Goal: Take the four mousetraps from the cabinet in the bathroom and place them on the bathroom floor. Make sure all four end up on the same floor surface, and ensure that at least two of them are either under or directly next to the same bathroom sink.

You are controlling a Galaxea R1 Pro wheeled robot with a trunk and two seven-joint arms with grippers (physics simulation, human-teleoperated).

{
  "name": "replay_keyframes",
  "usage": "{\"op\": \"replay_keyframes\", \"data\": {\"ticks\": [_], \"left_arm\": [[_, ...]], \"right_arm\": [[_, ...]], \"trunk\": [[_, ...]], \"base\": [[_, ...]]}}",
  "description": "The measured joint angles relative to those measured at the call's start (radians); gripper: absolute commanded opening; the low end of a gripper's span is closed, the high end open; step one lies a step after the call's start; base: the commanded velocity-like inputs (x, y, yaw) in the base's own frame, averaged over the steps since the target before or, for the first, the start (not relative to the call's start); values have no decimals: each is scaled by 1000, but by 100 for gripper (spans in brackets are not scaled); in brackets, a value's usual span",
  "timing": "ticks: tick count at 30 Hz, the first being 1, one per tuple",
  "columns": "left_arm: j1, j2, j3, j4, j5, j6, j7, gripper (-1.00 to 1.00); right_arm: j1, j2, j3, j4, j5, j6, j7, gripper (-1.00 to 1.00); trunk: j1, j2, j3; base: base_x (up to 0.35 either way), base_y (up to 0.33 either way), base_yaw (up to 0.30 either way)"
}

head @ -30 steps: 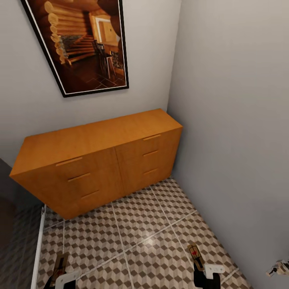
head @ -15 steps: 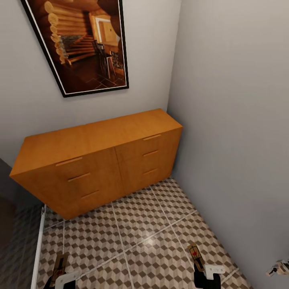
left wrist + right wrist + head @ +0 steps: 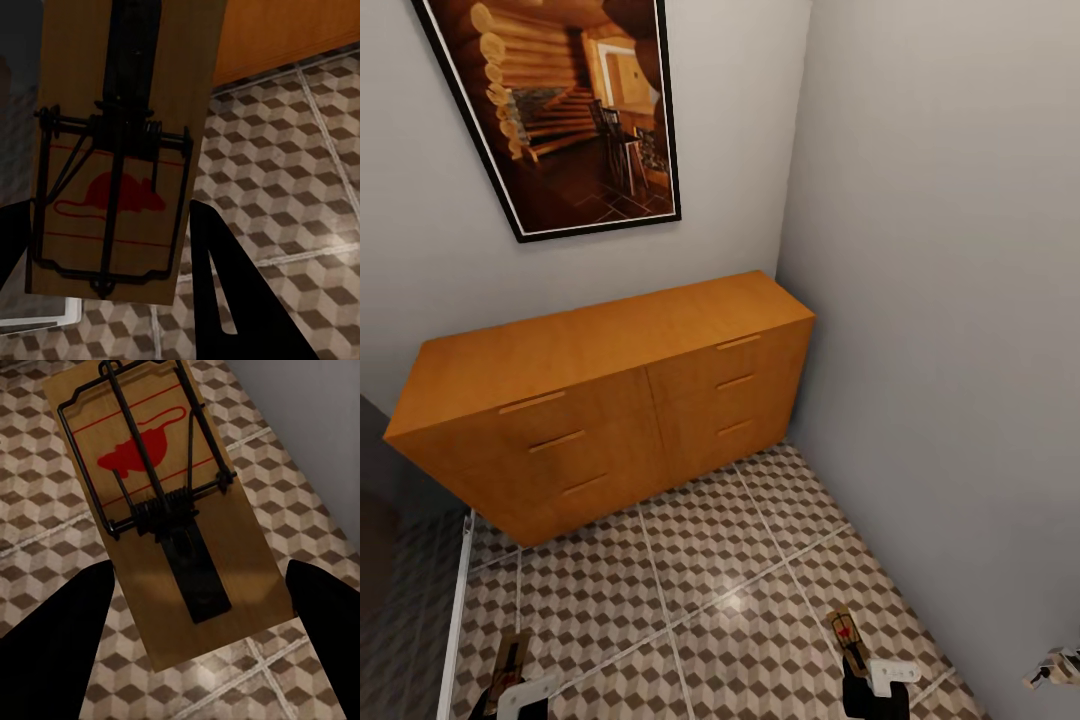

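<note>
Cube-patterned floor (image 3: 710, 590) runs to the closed cabinet (image 3: 600, 390) in the corner. Left gripper (image 3: 510, 675) is clamped on a mousetrap (image 3: 120, 150) between its fingers; right gripper (image 3: 852, 655) likewise grips another trap (image 3: 165, 502), both above the tiles.

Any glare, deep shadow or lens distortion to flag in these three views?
Head view: wide-angle tilt on the cabinet, one glossy glare patch on the bathroom floor. Left wrist view: mousetrap dim, its top in shadow. Right wrist view: mousetrap unevenly lit and sharp, gripper fingers pure black.

Both arms low, jaws clamped.
</note>
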Motion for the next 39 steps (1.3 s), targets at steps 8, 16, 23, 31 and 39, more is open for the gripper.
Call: {"op": "replay_keyframes", "data": {"ticks": [8, 16, 23, 31, 39], "left_arm": [[0, -1, -1, 0, 0, 0, 0, -100], [0, -2, -1, 0, 0, 0, 1, -100], [0, -2, -1, 0, 0, 0, 3, -100], [0, -3, -1, 0, 0, 0, 4, -100], [0, -3, -1, 0, 0, 0, 4, -100]], "right_arm": [[0, 0, 0, 0, 1, 0, 0, -100], [0, 0, 0, 1, 0, 0, 0, -100], [0, 0, 0, 2, 1, 0, 0, -100], [0, 0, 0, 2, 1, 0, 0, -100], [0, 0, 0, 3, 1, 0, -1, -100]], "trunk": [[0, 0, 3], [0, 0, 15], [0, 0, 26], [0, 0, 39], [0, 0, 52]], "base": [[0, 0, 0], [0, 0, 0], [0, 0, 0], [0, 0, 0], [0, 0, 0]]}}
